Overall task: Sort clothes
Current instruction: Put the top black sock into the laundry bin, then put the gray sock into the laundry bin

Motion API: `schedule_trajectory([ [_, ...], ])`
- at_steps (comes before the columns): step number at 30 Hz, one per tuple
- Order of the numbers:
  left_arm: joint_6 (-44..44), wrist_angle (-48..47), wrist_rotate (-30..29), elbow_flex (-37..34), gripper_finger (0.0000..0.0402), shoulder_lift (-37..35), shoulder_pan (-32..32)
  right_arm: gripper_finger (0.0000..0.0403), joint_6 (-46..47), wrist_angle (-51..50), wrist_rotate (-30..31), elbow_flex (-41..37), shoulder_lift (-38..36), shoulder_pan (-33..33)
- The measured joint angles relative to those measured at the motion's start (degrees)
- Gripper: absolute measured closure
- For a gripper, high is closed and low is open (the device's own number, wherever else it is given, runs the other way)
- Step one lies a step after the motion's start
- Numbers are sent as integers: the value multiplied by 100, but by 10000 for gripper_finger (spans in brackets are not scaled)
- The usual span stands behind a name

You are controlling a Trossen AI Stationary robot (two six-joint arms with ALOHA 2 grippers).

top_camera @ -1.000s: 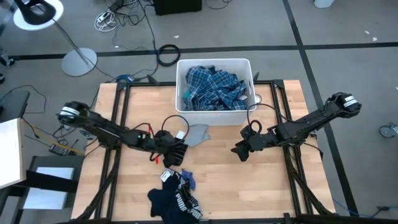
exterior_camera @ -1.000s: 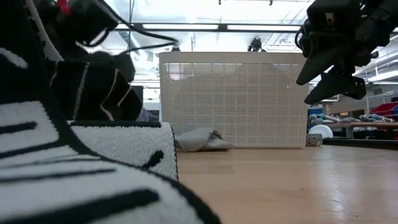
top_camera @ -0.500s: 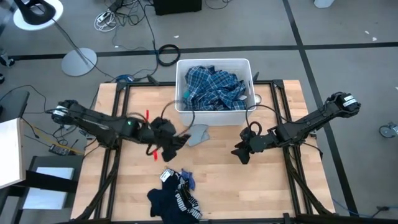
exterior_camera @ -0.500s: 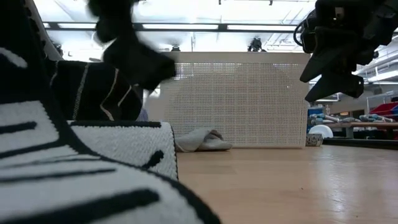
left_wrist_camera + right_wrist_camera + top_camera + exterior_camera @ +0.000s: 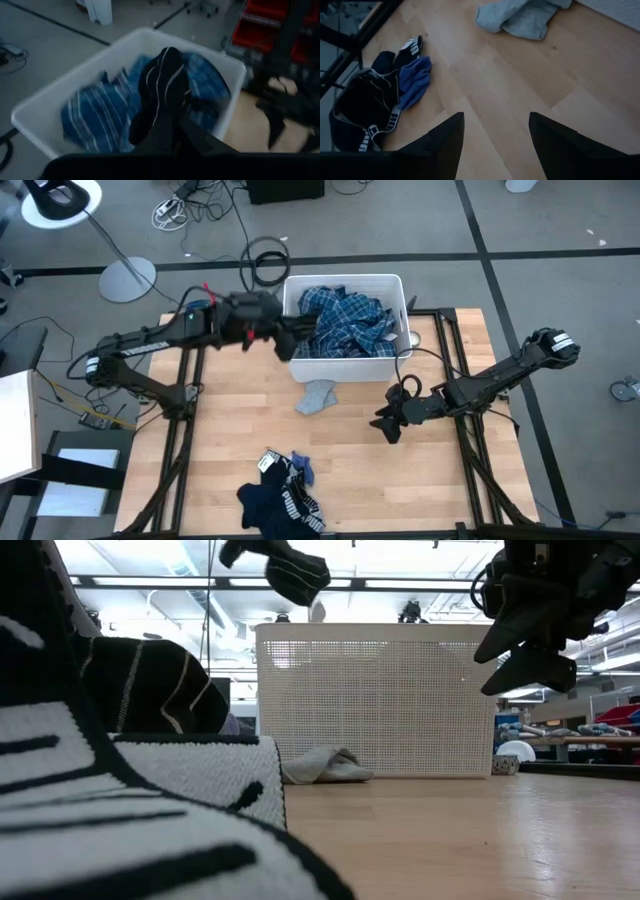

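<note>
My left gripper (image 5: 283,336) is shut on a dark garment with thin white stripes (image 5: 161,92) and holds it over the left end of the white bin (image 5: 345,278). The garment also shows high in the low view (image 5: 296,573). A blue-and-white plaid shirt (image 5: 345,320) fills the bin. A grey sock (image 5: 318,395) lies flat on the table in front of the bin. A navy pile with white-striped bands (image 5: 280,495) lies at the near edge. My right gripper (image 5: 386,426) is open and empty right of the sock, a little above the table. My left gripper pinches one end of the dark garment (image 5: 159,134) between its two fingers. The rest sticks out past the fingertips, lifted clear of the table, above the bin's left wall (image 5: 40,107) and the plaid shirt (image 5: 95,120).
The bin stands at the table's far edge, in the middle. Bare wood lies between the grey sock (image 5: 520,17) and the navy pile (image 5: 375,105). Part of the navy pile fills the low view's near left (image 5: 130,820). Cables and a lamp base lie on the floor beyond the table.
My left gripper has risen from the table's middle and swung toward the far edge to the bin's left end, carrying the dark garment lifted clear. The grey sock and the navy pile have stayed where they were.
</note>
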Motion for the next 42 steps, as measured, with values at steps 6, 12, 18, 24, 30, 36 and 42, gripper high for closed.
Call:
schedule_trajectory([
  [6, 361, 425, 872, -2, 361, 240, 912, 178, 50, 17, 131, 0, 0, -7],
  [12, 465, 517, 1283, -2, 305, 493, 1254, 178, 11, 30, 388, 0, 0, -17],
  [18, 704, 600, 1287, -2, 269, 476, 1300, 178, 3, 35, 512, 0, 0, -150],
  [24, 675, 552, 1394, -2, 265, 353, 1276, 178, 2, 40, 509, 0, 0, -243],
  [30, 484, 313, 1548, 0, 265, 7, 1033, 178, 4, 58, 392, 0, 0, -214],
  [36, 44, -569, 1513, -52, 265, -453, 493, 178, 58, 141, 215, 0, 2, -86],
  [42, -736, -332, 1309, -866, 266, -898, -474, 179, 52, 392, 149, 0, 2, 49],
])
